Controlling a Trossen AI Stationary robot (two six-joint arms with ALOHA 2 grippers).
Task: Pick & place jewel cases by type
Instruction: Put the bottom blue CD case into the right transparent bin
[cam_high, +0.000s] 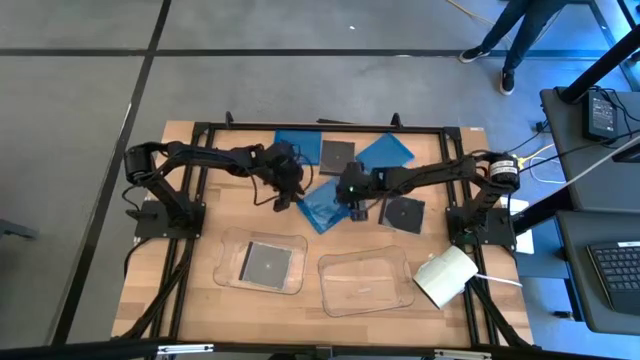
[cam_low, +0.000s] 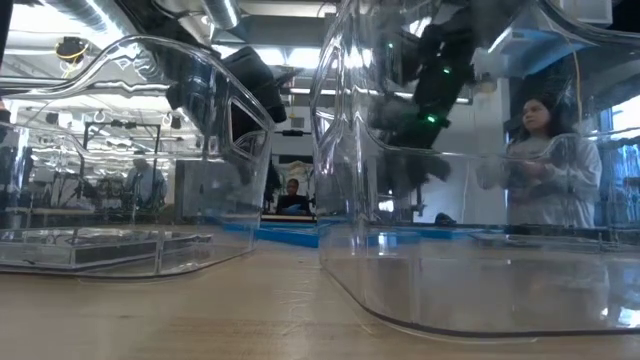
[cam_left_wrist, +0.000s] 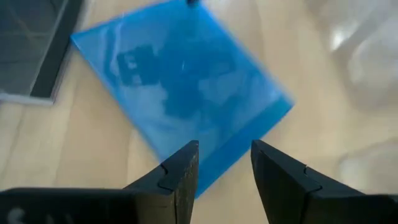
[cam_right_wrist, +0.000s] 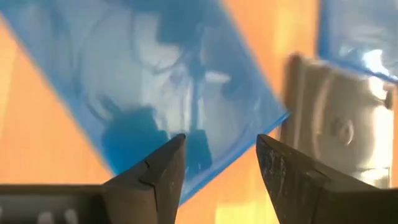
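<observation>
Seen from above, both hands meet over one translucent blue jewel case (cam_high: 322, 205) at worktop centre. The left hand (cam_high: 291, 190) sits at its 10 o'clock corner, the right hand (cam_high: 352, 195) at its 3 o'clock edge. Two more blue cases (cam_high: 298, 143) (cam_high: 386, 151) lie at 12 o'clock, a dark case (cam_high: 336, 153) between them. Another dark case (cam_high: 402, 213) lies at 3 o'clock of centre. A third dark case (cam_high: 268, 262) rests inside the left clear tray (cam_high: 232, 270); the right clear tray (cam_high: 366, 281) holds nothing.

Only the wrist views show the finger gaps. The left hand (cam_left_wrist: 224, 171) is seen with fingers apart above the blue case (cam_left_wrist: 186, 87), nothing clamped. The right hand (cam_right_wrist: 221, 165) likewise stands apart over it (cam_right_wrist: 149, 81), a dark case (cam_right_wrist: 339, 124) beside.

The low view is filled by the rounded glossy tray walls (cam_low: 440, 250); a person (cam_low: 545, 165) stands beyond.

The worktop (cam_high: 200, 230) is pale wood in a black frame, on grey floor.
</observation>
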